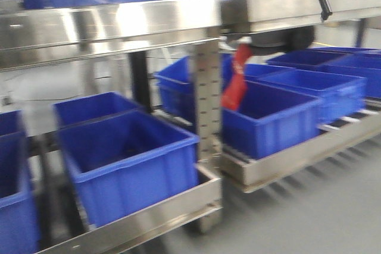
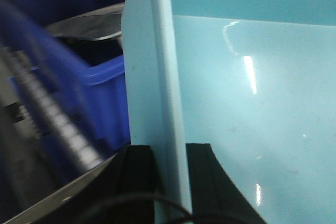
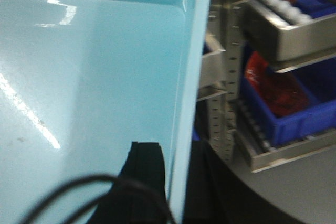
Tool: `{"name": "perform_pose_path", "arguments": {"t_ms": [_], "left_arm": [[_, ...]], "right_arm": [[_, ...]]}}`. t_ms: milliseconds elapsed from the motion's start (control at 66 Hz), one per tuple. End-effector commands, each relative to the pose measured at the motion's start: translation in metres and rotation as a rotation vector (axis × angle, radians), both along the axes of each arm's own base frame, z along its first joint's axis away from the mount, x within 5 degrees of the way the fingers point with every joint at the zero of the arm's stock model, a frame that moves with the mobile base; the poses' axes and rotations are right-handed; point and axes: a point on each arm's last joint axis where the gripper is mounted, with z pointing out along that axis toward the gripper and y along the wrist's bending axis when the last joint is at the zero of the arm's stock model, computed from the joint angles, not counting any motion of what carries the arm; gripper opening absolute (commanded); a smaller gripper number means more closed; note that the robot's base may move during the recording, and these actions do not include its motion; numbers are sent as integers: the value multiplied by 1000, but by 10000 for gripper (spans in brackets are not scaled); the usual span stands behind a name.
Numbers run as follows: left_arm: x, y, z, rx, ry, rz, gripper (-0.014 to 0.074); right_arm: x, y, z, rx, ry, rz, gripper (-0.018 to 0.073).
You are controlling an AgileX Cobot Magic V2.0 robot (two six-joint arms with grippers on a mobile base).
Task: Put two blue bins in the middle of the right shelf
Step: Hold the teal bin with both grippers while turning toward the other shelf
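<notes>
One bin is in hand; it reads pale cyan in both wrist views.

Left gripper: jaws straddle one wall, a black finger tight on each face. I take this as clamped on the bin wall.
Right gripper: same arrangement on the opposite wall, jaws closed on it.
The bin is therefore carried between the two arms. It does not show in the front view, so it sits above that camera's field.

Front view is smeared.
- Left shelf: a front bin, with more behind and beside it.
- Post divides the two units.
- Right shelf, bottom level: several blue bins already in rows. The nearest has a red item hanging into it.

Progress (judgement):
- The carried bin is not yet placed.
- I cannot tell whether any bin on the right shelf middle level is the first of the two, so the count done is zero or one.
- Left to do: bring this bin to the right shelf middle, find a free slot, set it down and release. If it is the first bin, repeat for a second.
- Little of the middle level shows, so the free slot is not obvious from here.

Writing: none readable. No labels or brand marks are visible on the bins, shelves or red item, and the blur would hide small print.
</notes>
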Motion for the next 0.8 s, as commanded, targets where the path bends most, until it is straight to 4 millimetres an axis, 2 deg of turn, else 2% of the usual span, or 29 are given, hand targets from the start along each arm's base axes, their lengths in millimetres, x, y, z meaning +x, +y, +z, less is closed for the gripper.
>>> {"name": "perform_pose_path", "arguments": {"t_ms": [0, 788], "left_arm": [[-8, -9, 16, -125, -72, -54, -111], [-8, -9, 16, -125, -72, -54, -111]], "right_arm": [[-1, 7, 5, 43, -38, 34, -153], [-1, 7, 5, 43, -38, 34, -153]]}}
